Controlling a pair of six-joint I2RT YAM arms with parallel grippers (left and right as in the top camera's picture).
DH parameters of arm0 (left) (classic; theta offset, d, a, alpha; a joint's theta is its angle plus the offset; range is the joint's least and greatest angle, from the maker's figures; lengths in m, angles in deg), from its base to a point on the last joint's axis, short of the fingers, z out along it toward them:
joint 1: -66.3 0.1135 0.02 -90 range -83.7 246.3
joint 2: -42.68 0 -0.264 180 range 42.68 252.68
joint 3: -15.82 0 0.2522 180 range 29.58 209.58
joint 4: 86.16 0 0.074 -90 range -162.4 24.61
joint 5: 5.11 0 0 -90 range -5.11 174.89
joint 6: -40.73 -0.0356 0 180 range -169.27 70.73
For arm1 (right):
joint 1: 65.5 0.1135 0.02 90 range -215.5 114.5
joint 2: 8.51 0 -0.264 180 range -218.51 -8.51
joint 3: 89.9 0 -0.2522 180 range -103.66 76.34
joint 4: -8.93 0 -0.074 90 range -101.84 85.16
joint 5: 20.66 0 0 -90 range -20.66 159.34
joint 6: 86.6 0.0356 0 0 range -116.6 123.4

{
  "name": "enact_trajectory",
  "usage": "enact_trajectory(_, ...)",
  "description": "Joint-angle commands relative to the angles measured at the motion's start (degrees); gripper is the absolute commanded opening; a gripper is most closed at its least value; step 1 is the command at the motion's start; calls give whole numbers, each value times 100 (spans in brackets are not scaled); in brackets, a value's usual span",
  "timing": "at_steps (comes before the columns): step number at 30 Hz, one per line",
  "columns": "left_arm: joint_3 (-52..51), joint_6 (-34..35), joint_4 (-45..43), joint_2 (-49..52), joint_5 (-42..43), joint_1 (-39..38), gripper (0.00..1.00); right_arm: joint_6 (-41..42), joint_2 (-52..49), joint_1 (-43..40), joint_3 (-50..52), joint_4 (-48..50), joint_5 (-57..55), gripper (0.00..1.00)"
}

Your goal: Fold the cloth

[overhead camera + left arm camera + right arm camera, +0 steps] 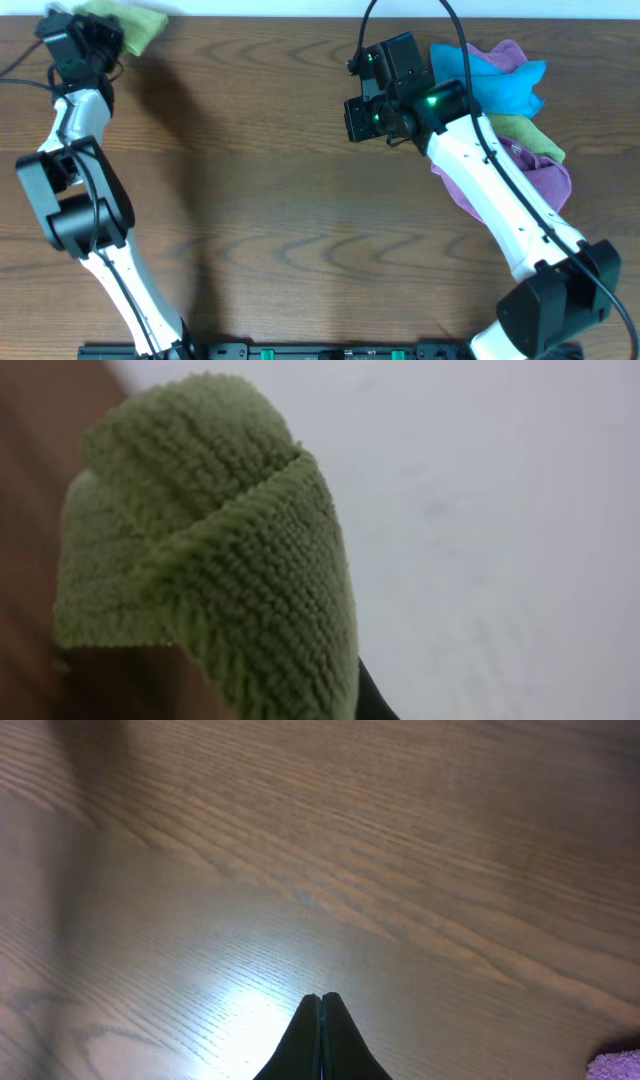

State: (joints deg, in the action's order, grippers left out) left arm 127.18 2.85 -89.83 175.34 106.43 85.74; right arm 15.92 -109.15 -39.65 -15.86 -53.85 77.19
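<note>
The lime-green ribbed cloth (132, 24) is bunched at the table's far left corner. It covers the left-centre part of the left wrist view (230, 560), with a folded edge facing the camera. My left gripper (88, 40) is right at the cloth and seems shut on its lower part; only one dark fingertip (372, 700) shows beside the fabric. My right gripper (321, 1005) is shut and empty, hovering over bare wood at the middle right of the table (362, 112).
A pile of blue (500, 80), purple (545, 180) and duller olive-green (530, 138) cloths lies at the far right, beside my right arm. A purple corner shows in the right wrist view (615, 1065). The wood table (260, 180) spans the view.
</note>
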Motion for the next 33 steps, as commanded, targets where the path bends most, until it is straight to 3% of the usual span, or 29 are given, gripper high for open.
enact_trajectory(1, 35, 691, 195, 518, 562, 11, 6, 125, 0, 2, -59, -31, -57, 1)
enact_trajectory(9, 33, 614, 723, 640, 789, 20, 6, 125, 2, 2, -59, -26, -57, 1)
enact_trajectory(10, 33, 573, 717, 640, 800, 33, 14, 125, 0, 0, -59, -26, -57, 1)
enact_trajectory(12, 33, 435, 715, 638, 863, 48, 46, 125, 2, 0, -59, -26, -57, 5)
enact_trajectory(13, 33, 369, 717, 638, 911, 57, 65, 125, 0, 0, -59, -26, -57, 7)
enact_trajectory(14, 33, 299, 721, 638, 984, 63, 94, 125, 2, 0, -59, -26, -57, 8)
enact_trajectory(19, 33, 111, 1172, 533, 1040, 122, 95, 125, 2, 0, -59, -26, -57, 11)
enact_trajectory(26, 33, -612, 2645, -66, 568, 221, 95, 125, 0, 2, -59, -26, -55, 13)
enact_trajectory(30, 33, -835, 3689, -468, 313, 262, 95, 120, 2, 2, -59, -26, -52, 26)
enact_trajectory(33, 33, -1263, 4387, -817, 173, 262, 95, 120, 2, 0, -76, -31, -42, 48)
